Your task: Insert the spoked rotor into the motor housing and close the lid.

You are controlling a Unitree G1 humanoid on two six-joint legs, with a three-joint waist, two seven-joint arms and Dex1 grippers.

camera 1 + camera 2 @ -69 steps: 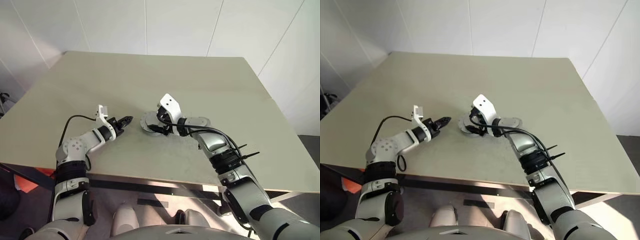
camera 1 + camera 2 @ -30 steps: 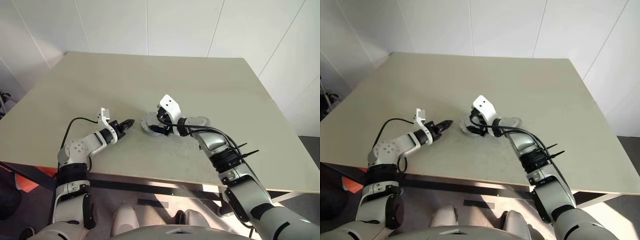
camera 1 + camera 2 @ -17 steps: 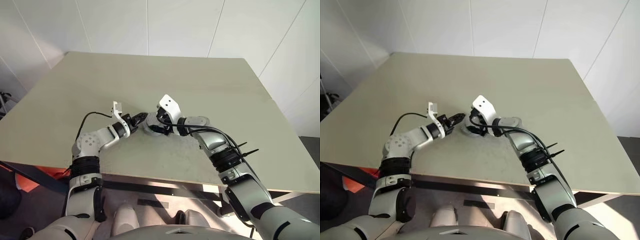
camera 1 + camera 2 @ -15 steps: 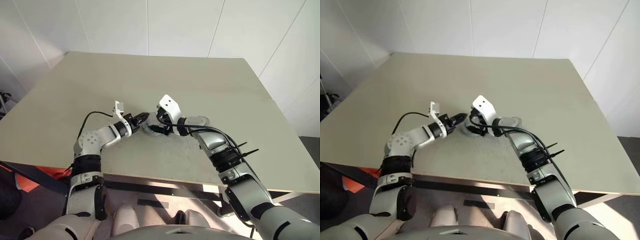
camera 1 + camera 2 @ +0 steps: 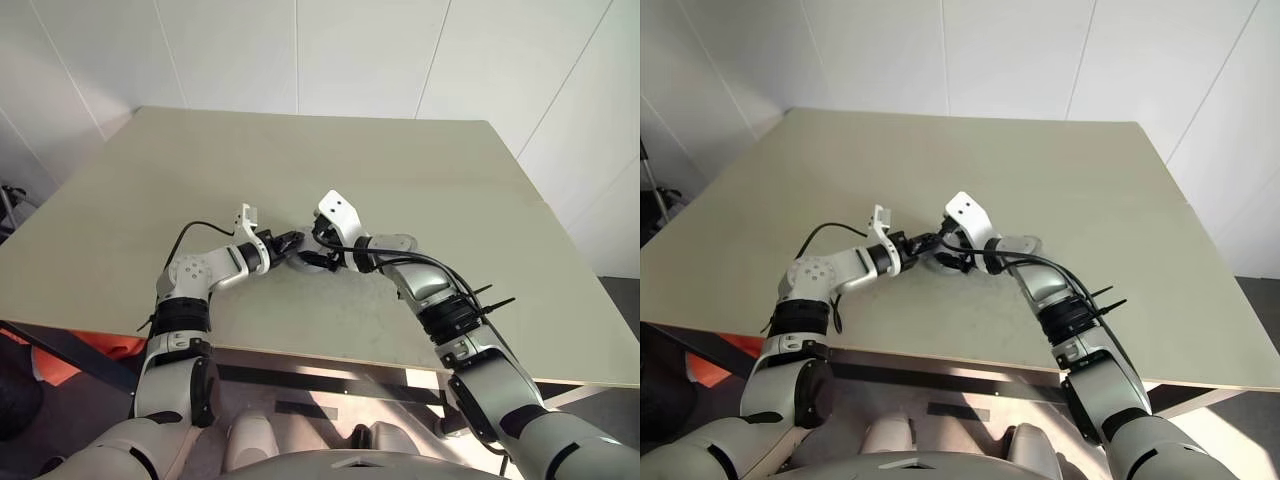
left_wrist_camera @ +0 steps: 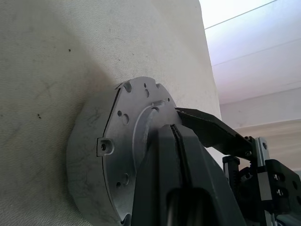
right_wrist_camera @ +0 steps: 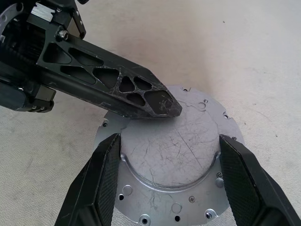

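Observation:
A round silver-grey lid (image 7: 174, 160) with a raised centre and screw holes round its flange sits on top of the motor housing, near the middle of the table. My right gripper (image 7: 169, 139) reaches over it, one finger pressed against each side of the raised centre, shut on it. My left gripper (image 7: 162, 106) comes in from the left, shut with nothing between its fingers. Its tip rests on the lid's top near the edge (image 6: 141, 117). In the head views the two grippers meet over the lid (image 5: 303, 259). The spoked rotor is hidden.
The beige table (image 5: 300, 160) stretches wide and bare behind the grippers and to both sides. Its front edge (image 5: 330, 355) runs close below the arms. A black cable (image 5: 200, 228) loops from my left wrist.
My left arm has moved a short way right, and its shut tip now rests on the lid. The right gripper and the lid have stayed put.

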